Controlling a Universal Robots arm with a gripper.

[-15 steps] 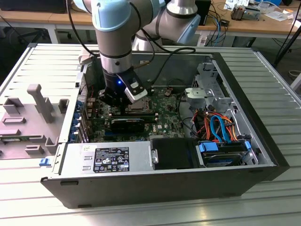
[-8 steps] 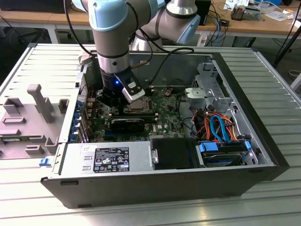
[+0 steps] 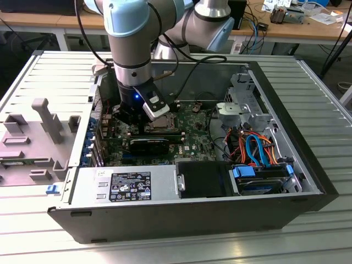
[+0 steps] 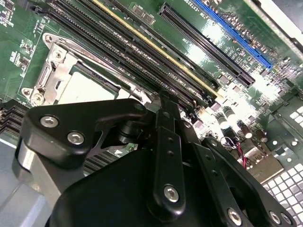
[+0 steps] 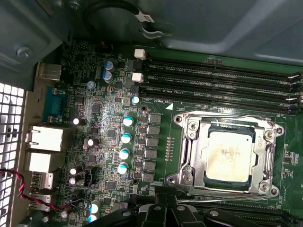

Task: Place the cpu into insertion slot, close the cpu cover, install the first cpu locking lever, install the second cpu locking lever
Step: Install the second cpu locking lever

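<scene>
The cpu [image 5: 228, 155] lies in the insertion slot [image 5: 189, 156], with the cpu cover [image 5: 226, 119] down around it.

The gripper [image 3: 132, 116] hangs low over the green board [image 5: 113, 118], just beside the socket; its fingers are together.

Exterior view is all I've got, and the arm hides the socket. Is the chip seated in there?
Observer: Yes. In the first wrist view the small square cpu, with its dull silver top, lies flat in the silver-rimmed insertion slot.
Operator: And the cover?
Observer: The thin silvery cpu cover lies down around the chip, which shows through its square window.
Operator: Where's the gripper?
Observer: In the second wrist view the black gripper hangs at the socket's edge, beside the long black memory slots.
</scene>
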